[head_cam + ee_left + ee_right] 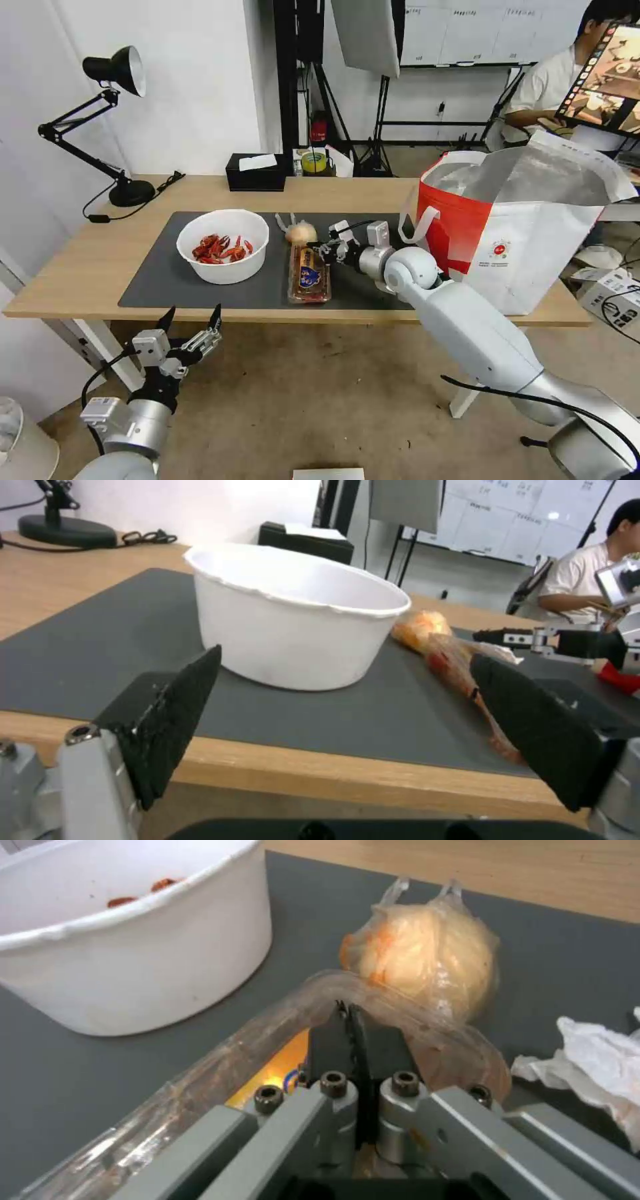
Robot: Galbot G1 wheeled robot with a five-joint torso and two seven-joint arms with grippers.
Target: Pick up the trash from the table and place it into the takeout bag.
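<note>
On the table (80, 267), a white bowl (223, 247) of red crayfish shells sits on the dark mat (160, 280). Right of it lies a clear plastic tray (309, 273), with a knotted clear bag holding a tan lump (300, 232) just behind it. My right gripper (325, 252) is shut on the tray's rim (280, 1015), its tips (348, 1012) pinched together. A crumpled white tissue (593, 1055) lies beside it. The red-and-white takeout bag (520, 227) stands open at the table's right end. My left gripper (193, 320) is held open in front of the table's front edge, facing the bowl (300, 630).
A black desk lamp (113, 73) stands at the back left, its cable trailing on the wood. A black tissue box (257, 172) and a tape roll (313, 162) sit at the back edge. Light stands and a seated person are behind the table.
</note>
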